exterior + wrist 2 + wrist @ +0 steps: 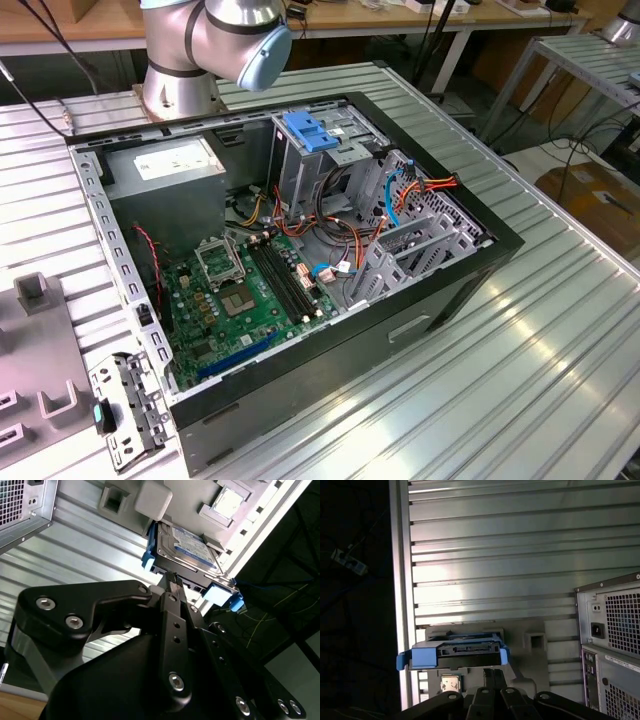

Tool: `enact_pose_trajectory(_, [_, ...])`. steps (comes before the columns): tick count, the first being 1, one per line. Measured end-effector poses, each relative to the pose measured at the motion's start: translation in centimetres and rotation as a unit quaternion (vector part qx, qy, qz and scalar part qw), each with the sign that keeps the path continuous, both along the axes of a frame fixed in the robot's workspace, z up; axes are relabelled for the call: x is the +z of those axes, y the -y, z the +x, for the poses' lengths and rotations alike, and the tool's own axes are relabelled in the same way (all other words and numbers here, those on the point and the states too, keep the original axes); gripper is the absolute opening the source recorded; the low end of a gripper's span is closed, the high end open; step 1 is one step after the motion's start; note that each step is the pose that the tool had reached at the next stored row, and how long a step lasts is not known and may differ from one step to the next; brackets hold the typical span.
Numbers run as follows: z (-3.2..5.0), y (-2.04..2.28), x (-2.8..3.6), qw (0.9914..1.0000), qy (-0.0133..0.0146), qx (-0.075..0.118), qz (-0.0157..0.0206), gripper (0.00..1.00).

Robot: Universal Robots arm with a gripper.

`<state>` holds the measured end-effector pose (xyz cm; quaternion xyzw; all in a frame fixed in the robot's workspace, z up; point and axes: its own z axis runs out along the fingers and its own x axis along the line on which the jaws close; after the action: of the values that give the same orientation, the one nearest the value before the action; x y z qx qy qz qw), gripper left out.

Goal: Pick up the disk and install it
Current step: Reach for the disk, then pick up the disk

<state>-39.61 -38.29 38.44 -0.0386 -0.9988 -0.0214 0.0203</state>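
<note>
The disk (192, 547), a dark flat drive with a blue-and-white label and bright blue rails, lies in a light grey holder (150, 500) on the ribbed metal table. In the first wrist view the disk (465, 650) is seen edge-on, with blue rails at both ends. My gripper (173, 580) has its thin dark fingers closed together, tips well above the disk. They also appear just short of the drive in the first wrist view (493, 672). Nothing is visibly held between them.
The open computer case (470, 270) lies on the table, with its motherboard (250, 290), cables and a tall grey cage topped by a blue latch (310, 130). The arm's base (180, 60) stands behind it. The case's rear panel (615, 625) is beside the holder. The table edge (402, 605) runs close by.
</note>
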Motion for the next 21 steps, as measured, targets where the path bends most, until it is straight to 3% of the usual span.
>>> enact_pose_trajectory(2, [-0.05, 0.00, 0.00, 1.00000, 0.0000, 0.000, 0.0000, 0.11])
enact_pose_trajectory(6, [-1.10, -0.22, -0.01, 1.00000, 0.0000, 0.000, 0.0000, 0.11])
enact_pose_trajectory(11, [-3.24, -0.64, -0.06, 1.00000, -0.0006, 0.000, 0.0000, 0.11])
enact_pose_trajectory(13, [-4.27, -0.71, -0.11, 1.00000, -0.0005, 0.000, 0.0000, 0.11])
enact_pose_trajectory(14, [-5.21, -0.76, -0.14, 1.00000, -0.0005, 0.000, 0.0000, 0.11])
enact_pose_trajectory(16, [-5.95, -0.80, -0.17, 1.00000, -0.0006, 0.000, 0.0000, 0.11])
enact_pose_trajectory(21, [-6.21, -0.81, -0.17, 1.00000, -0.0006, 0.000, 0.0000, 0.11])
